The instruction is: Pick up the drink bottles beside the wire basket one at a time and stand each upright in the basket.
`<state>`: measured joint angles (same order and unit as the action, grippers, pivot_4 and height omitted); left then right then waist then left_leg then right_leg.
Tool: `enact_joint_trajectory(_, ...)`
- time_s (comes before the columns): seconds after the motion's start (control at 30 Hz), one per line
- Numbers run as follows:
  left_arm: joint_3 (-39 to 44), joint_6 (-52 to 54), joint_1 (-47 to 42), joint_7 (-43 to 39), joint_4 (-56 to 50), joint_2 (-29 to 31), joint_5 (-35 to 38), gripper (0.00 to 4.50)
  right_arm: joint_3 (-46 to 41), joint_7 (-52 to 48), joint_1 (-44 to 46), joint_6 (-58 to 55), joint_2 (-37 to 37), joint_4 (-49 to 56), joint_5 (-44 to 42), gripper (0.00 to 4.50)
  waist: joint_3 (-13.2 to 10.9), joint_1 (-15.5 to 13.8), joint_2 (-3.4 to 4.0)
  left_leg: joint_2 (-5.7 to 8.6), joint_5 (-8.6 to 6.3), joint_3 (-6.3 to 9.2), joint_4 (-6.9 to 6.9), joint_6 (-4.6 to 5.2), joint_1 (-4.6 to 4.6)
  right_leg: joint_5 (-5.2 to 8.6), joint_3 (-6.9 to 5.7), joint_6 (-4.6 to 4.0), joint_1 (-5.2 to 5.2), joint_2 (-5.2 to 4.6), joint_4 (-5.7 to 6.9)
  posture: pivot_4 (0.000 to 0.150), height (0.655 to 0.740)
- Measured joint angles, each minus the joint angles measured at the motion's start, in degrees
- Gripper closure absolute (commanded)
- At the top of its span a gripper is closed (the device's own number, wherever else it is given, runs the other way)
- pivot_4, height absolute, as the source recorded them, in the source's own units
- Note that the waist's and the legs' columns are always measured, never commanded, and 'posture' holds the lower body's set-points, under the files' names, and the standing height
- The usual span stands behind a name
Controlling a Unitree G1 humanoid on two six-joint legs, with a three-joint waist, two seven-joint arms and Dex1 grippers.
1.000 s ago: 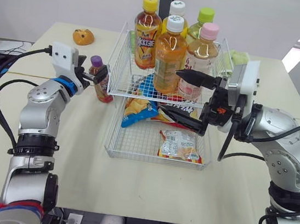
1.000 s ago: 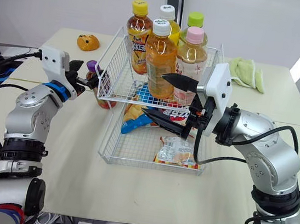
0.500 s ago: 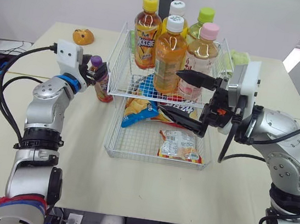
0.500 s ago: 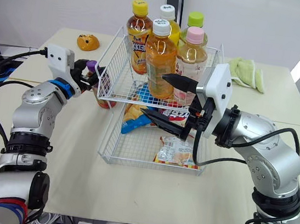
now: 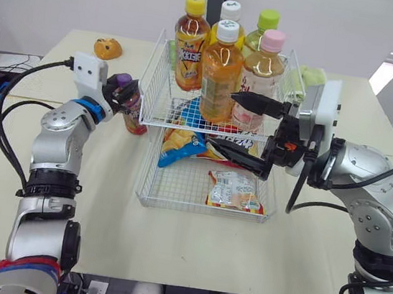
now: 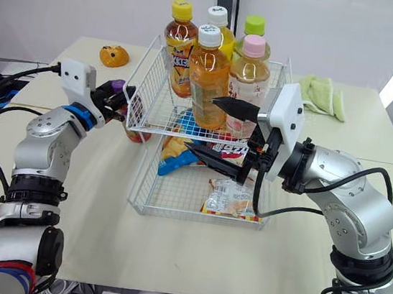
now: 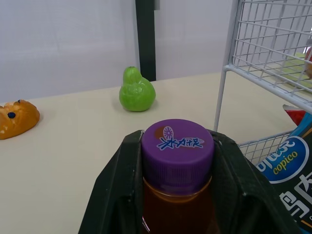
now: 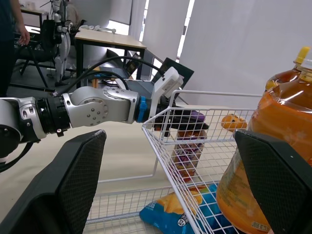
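- Left claw (image 5: 126,93): clamped on the neck of the purple-capped brown drink bottle (image 5: 134,115), just beside the left wall of the white wire basket (image 5: 199,209).
- Right claw (image 5: 223,119): wide open, empty, at basket front.
- 5 capped bottles (image 5: 221,70): upright in basket.

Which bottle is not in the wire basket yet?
The purple-capped bottle, standing on the table at the left of the wire basket, with the left gripper closed around its neck; the other five bottles stand in the basket's upper tier.

Far left on cream table (image 5: 191,240): orange bun (image 5: 109,48). Far right: crumpled green cloth (image 6: 324,93). Centre: blue chip bag (image 5: 182,145), clear snack packet (image 5: 234,190) nearer.
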<state>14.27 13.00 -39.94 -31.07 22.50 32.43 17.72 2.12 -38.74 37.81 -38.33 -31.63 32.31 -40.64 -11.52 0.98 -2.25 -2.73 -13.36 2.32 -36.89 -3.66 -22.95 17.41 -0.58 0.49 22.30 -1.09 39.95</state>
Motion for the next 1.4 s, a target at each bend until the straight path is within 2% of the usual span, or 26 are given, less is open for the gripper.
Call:
enact_joint_trajectory(0.2, 2.4, 6.7, 3.6, -3.4, -5.6, 7.2, 2.9, 3.14, -1.5, -0.5, 0.0, 0.0, -0.3, -0.1, -1.1, 0.0, 0.0, 0.9, 0.0, -0.03, 0.0, 0.02, 0.05, 0.0, -0.04, 0.0, 0.0, 0.0, 0.06, 0.02, -0.01, 0.15, 0.74)
enact_joint_trajectory(0.33, 5.4, 14.4, 2.8, -9.2, -11.8, 14.9, 9.0, 3.14, -1.6, -2.4, 0.0, 0.0, -0.9, -0.3, -1.8, 0.0, 0.0, 0.7, -0.03, 0.01, 0.0, 0.0, 0.05, 0.0, -0.11, 0.02, -0.01, 0.02, 0.08, -0.02, -0.08, 0.15, 0.74)
enact_joint_trajectory(0.5, 6.7, 22.3, -2.5, -17.4, -15.4, 24.0, 15.6, 3.14, -1.8, -3.9, 0.0, 0.3, -0.9, -1.2, -3.1, 0.0, -0.1, 0.3, -0.02, 0.08, 0.0, -0.01, 0.03, 0.0, -0.09, 0.04, -0.02, 0.07, 0.03, -0.06, -0.09, 0.15, 0.74)
enact_joint_trajectory(0.7, 4.7, 30.8, -15.1, -24.6, -13.8, 29.4, 21.1, 3.14, -2.5, -4.7, -0.1, 0.4, -1.1, -1.3, -3.4, 0.0, -0.1, 0.5, -0.14, 0.04, -0.01, 0.01, 0.03, 0.0, -0.13, 0.06, -0.03, 0.08, 0.07, 0.03, -0.07, 0.15, 0.74)
enact_joint_trajectory(0.9, -0.8, 35.5, -28.8, -30.5, -10.0, 29.8, 22.6, 3.14, -2.6, -3.8, -0.8, 0.5, -1.1, -1.2, -3.0, 0.0, -0.2, 0.6, -0.13, 0.05, -0.01, 0.0, 0.03, 0.0, -0.12, 0.07, -0.02, 0.1, 0.09, 0.04, -0.05, 0.15, 0.74)
enact_joint_trajectory(1.07, -4.7, 37.0, -37.1, -34.9, -4.9, 26.6, 22.4, 3.14, -3.0, -2.3, -1.8, 0.5, -1.3, -0.5, -2.6, 0.0, -0.2, 0.6, -0.11, 0.05, -0.01, 0.0, 0.02, 0.0, -0.13, 0.08, -0.02, 0.11, 0.1, 0.03, -0.05, 0.15, 0.74)
enact_joint_trajectory(1.4, -10.2, 33.0, -37.1, -38.9, -0.3, 17.2, 18.2, 3.14, -3.6, 1.7, -4.3, -0.1, -3.1, 3.7, -2.3, 0.0, -0.2, 0.6, -0.03, 0.05, 0.0, -0.04, -0.01, 0.0, -0.12, 0.07, 0.03, 0.1, 0.11, 0.02, 0.0, 0.15, 0.74)
